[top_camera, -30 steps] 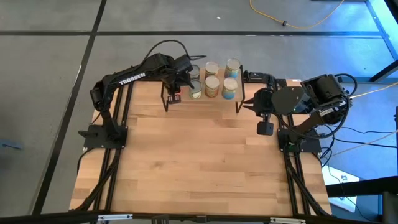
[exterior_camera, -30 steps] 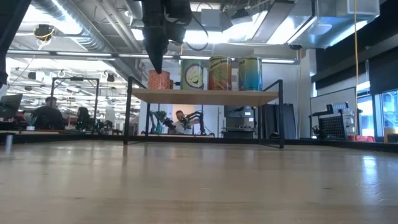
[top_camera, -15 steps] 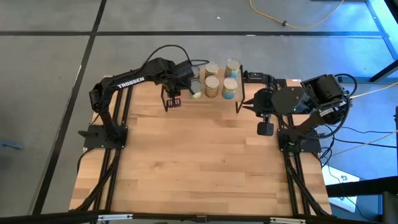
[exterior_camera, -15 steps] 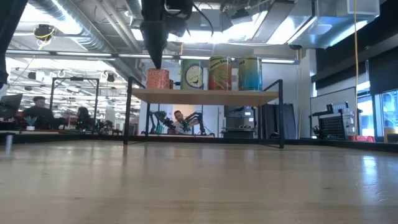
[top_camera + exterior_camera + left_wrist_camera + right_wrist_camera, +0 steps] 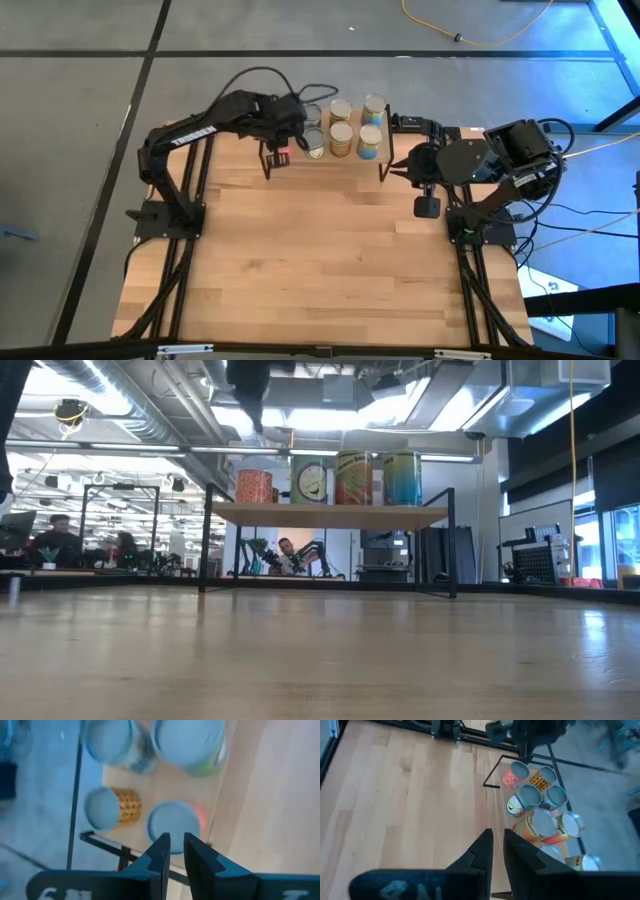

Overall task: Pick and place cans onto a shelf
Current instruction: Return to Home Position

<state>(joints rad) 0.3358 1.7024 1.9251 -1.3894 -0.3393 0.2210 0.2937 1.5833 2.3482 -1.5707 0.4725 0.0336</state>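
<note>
Several cans stand upright on the shelf (image 5: 330, 513) at the table's far edge. At its left end is an orange-red can (image 5: 254, 486), silver top up (image 5: 172, 822). To its right stand a green-and-white can (image 5: 310, 478), an orange one (image 5: 352, 478) and a teal one (image 5: 402, 478). My left gripper (image 5: 173, 840) hangs well above the orange-red can, pointing steeply down, shut and holding nothing; only its tip (image 5: 257, 422) shows in the low view. My right gripper (image 5: 427, 207) waits shut in the air off the shelf's right end.
More cans stand behind the front row, among them a yellow patterned one (image 5: 125, 809). The shelf's thin black legs (image 5: 207, 540) (image 5: 452, 540) stand on the wooden table (image 5: 320, 260), whose near part is bare wood. People sit in the room beyond the table.
My left gripper has risen from just above the orange-red can until only its tip shows in the low view, and its arm has swung a little toward the table's left. The can stays upright on the shelf's left end.
</note>
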